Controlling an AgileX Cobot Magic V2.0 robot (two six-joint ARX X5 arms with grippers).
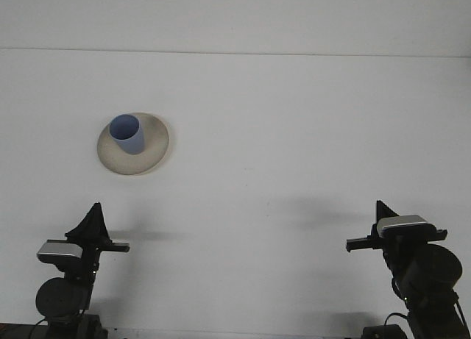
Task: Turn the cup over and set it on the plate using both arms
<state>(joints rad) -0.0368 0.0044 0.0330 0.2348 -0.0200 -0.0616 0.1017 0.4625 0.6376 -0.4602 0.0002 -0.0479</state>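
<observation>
A light blue cup stands upright with its mouth up on a beige round plate at the left middle of the white table. My left gripper is low at the front left, well short of the plate and holding nothing. At the front right, my right gripper is pulled back the same way, far from the cup and also holding nothing. Each one shows as a dark pointed shape with a silver-grey block below it, seen side-on.
The white table runs back to a pale wall, meeting it along a faint line. Faint shadows of the arms lie on the table beside each gripper, toward the middle.
</observation>
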